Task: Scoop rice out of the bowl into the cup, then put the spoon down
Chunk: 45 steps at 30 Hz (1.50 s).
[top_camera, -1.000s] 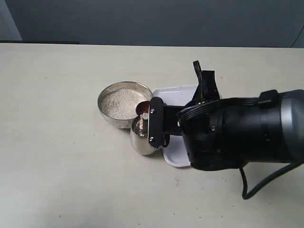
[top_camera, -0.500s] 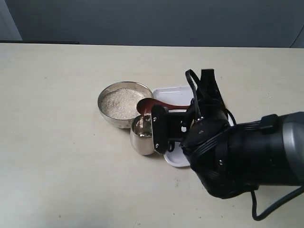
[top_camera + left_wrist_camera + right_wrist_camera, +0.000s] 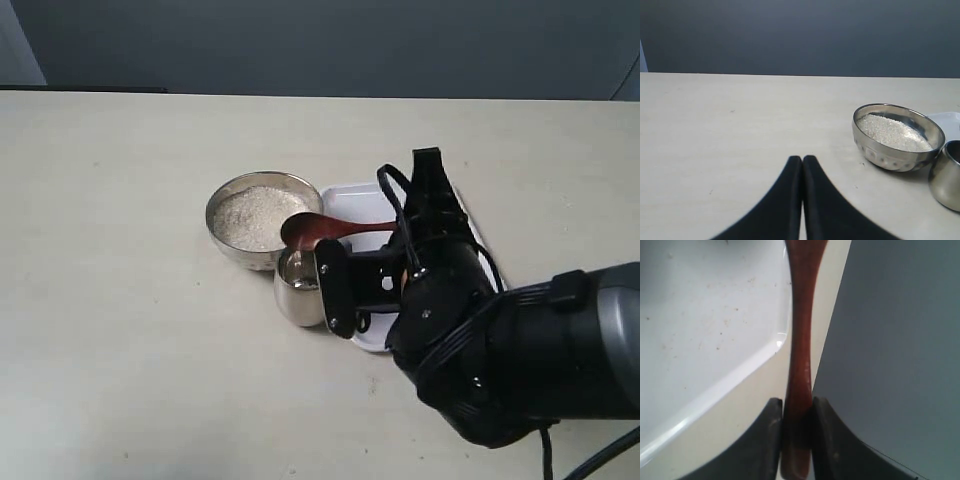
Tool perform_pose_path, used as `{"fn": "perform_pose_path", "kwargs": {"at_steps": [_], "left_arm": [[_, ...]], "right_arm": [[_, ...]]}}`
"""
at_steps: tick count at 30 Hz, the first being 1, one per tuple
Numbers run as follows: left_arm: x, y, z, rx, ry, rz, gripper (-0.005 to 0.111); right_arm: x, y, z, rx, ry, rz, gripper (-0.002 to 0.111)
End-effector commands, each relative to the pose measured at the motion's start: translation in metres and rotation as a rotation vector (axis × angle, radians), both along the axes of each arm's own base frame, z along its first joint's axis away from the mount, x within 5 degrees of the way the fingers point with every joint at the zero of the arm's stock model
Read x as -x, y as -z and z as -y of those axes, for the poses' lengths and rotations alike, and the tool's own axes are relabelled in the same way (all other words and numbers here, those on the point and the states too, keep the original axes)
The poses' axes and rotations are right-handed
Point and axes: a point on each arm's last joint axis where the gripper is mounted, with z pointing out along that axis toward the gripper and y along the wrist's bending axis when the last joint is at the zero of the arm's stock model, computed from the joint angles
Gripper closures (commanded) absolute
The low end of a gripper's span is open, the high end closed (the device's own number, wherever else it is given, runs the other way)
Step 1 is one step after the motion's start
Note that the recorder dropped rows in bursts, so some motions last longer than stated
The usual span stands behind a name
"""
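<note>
Pinching spoon [image 3: 800, 340], right tool [image 3: 797, 412] rolled, apparently beside cup [image 3: 295, 302]

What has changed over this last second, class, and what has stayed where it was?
The right arm has swung lower in the exterior view, its wrist turning. The spoon, still clamped by its handle in the right hand, has come out from behind the arm. Its head now hangs above the cup, by the bowl's edge. Bowl, rice, cup and white tray have not moved.
</note>
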Motion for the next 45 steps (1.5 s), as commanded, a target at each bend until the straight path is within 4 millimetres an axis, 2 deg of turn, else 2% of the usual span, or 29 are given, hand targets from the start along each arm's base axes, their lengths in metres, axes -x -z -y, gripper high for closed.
{"fn": "perform_pose_path", "kwargs": {"at_steps": [1,10,32,39,45], "left_arm": [[0.0,-0.003,0.0,0.011,0.003,0.019,0.106],[0.0,-0.003,0.0,0.011,0.003,0.019,0.106],[0.0,-0.003,0.0,0.011,0.003,0.019,0.106],[0.0,-0.003,0.0,0.011,0.003,0.019,0.106],[0.0,-0.003,0.0,0.011,0.003,0.019,0.106]], "right_arm": [[0.0,-0.001,0.0,-0.009,0.008,0.012,0.109],[-0.001,-0.004,0.002,-0.056,0.049,0.052,0.109],[0.001,-0.009,-0.003,-0.067,-0.002,0.122,0.109],[-0.001,-0.013,0.005,-0.169,0.164,0.043,0.109],[-0.011,-0.038,0.024,-0.361,0.365,-0.015,0.109]]}}
